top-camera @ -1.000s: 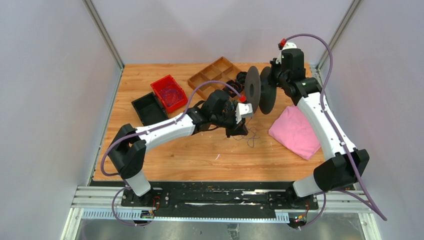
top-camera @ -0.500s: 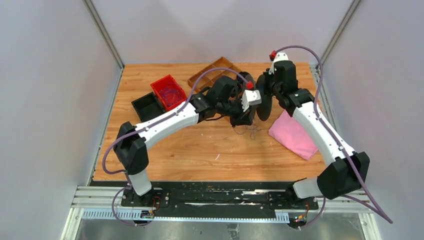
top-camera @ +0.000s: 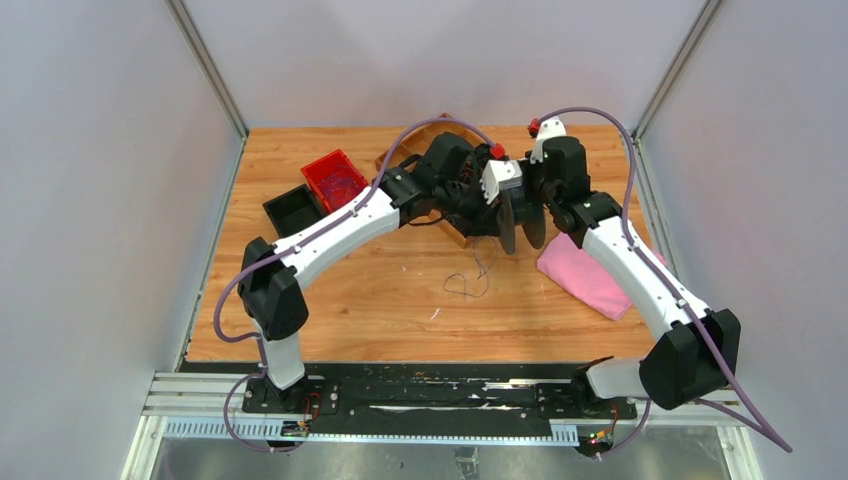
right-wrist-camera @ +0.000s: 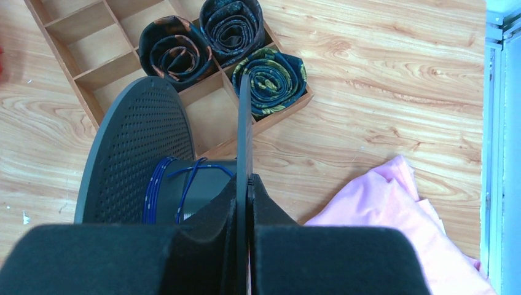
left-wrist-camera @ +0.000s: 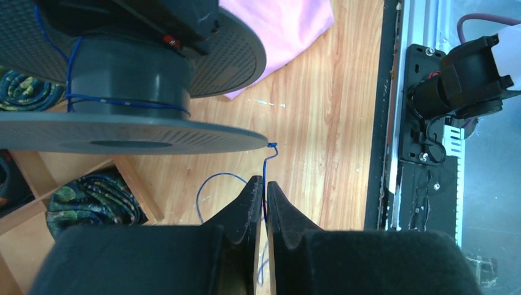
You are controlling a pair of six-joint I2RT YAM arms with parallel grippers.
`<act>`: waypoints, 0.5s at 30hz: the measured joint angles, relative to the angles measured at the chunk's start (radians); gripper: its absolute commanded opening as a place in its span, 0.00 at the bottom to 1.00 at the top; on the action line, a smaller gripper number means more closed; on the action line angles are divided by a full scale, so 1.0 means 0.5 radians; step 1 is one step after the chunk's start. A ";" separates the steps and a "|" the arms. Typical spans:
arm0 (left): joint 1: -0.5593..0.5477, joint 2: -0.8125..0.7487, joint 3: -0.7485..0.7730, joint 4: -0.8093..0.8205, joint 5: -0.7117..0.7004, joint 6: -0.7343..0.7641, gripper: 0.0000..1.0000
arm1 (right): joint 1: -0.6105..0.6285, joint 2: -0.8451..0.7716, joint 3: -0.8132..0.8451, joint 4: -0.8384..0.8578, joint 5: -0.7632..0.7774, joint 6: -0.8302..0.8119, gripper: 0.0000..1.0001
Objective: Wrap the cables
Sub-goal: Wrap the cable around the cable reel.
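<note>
Winding looks to be the step in hand. The left gripper (left-wrist-camera: 265, 190) is nipped on the thin blue cable (left-wrist-camera: 266, 161), which runs up to the spool (left-wrist-camera: 129, 74). A few turns sit on the hub and slack lies on the worktop (top-camera: 350, 300). The right gripper (right-wrist-camera: 246, 184) clamps the spool's flange. Next, probably: lead the cable round the hub, kept lightly taut.
</note>
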 measured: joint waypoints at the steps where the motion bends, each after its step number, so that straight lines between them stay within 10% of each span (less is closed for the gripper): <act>1: 0.010 0.000 0.002 0.000 0.000 0.000 0.11 | 0.000 -0.003 -0.002 0.001 0.001 -0.012 0.01; 15: 0.052 -0.062 -0.194 0.070 0.021 0.034 0.18 | 0.000 -0.051 -0.002 0.005 -0.014 -0.043 0.01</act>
